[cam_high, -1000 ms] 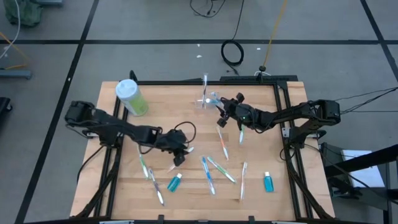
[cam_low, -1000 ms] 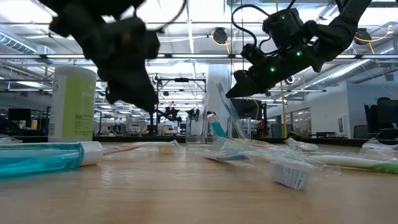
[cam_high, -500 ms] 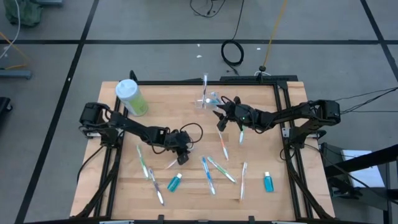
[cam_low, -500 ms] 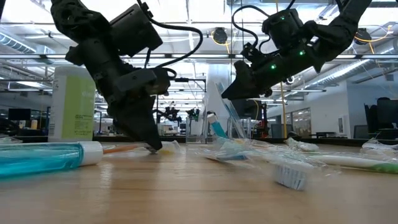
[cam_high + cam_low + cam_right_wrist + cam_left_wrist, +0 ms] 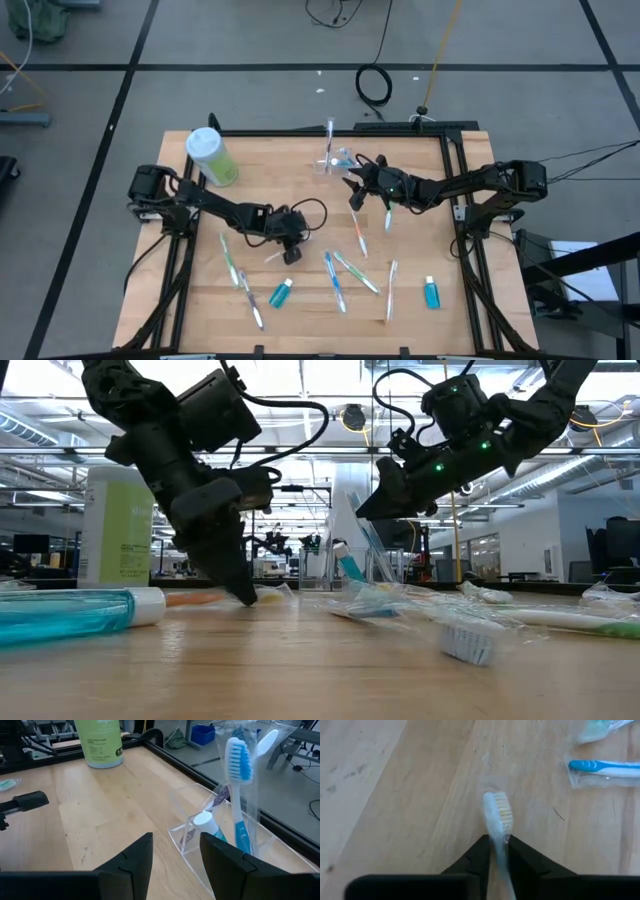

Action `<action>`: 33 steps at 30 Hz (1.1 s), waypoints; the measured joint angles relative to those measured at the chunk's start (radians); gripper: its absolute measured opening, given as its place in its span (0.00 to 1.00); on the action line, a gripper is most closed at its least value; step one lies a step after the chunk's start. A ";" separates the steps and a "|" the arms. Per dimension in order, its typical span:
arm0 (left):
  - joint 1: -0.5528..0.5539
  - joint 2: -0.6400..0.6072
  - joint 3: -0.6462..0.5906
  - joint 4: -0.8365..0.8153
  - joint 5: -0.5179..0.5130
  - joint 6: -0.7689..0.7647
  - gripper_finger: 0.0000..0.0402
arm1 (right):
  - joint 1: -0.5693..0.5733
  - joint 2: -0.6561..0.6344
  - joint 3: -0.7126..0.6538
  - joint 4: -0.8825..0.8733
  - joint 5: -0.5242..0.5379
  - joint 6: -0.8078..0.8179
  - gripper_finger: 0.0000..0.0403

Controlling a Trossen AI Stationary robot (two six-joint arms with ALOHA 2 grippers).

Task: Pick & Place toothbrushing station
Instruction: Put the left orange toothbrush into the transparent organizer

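Note:
My left gripper (image 5: 290, 254) is down at the table's middle and shut on a white toothbrush in a clear wrapper (image 5: 497, 815). My right gripper (image 5: 352, 194) is open and empty. It hangs above the table just in front of the clear plastic cup (image 5: 215, 832) at the far middle. The cup holds a blue toothbrush (image 5: 239, 775), a white one and a white-capped teal tube (image 5: 205, 823). Several more toothbrushes (image 5: 338, 282) and two teal tubes (image 5: 281, 292) (image 5: 432, 294) lie flat on the wood. My left gripper pinches the wrapped white toothbrush between its two fingers on the neck just behind the head (image 5: 496, 840). The fingers slant down toward the table (image 5: 243, 592). The bristle head sticks out past the fingertips, low over the wood; whether it rests there I cannot tell.
A tall green bottle with a white cap (image 5: 211, 157) stands at the far left. An orange toothbrush (image 5: 360, 236) and a green one (image 5: 231, 264) lie between the arms. A black frame (image 5: 452, 170) borders the table.
My left gripper has come down from above the table to the white toothbrush, and its fingertips now stand at the wood. The cup and the loose toothbrushes have stayed in place.

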 joint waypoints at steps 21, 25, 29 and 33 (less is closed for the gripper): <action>0.300 -0.097 0.002 0.889 -0.417 0.232 0.07 | 0.000 0.000 0.000 -0.040 0.000 0.027 0.39; 0.382 -0.096 0.001 0.983 -0.427 0.255 0.02 | 0.000 0.000 0.000 -0.035 0.001 0.025 0.39; 0.442 -0.086 0.002 1.039 -0.427 0.206 0.04 | -0.002 0.000 0.000 -0.032 0.010 0.023 0.38; 0.477 -0.032 0.008 1.130 -0.426 0.195 0.09 | -0.004 0.000 0.000 -0.030 0.010 0.023 0.39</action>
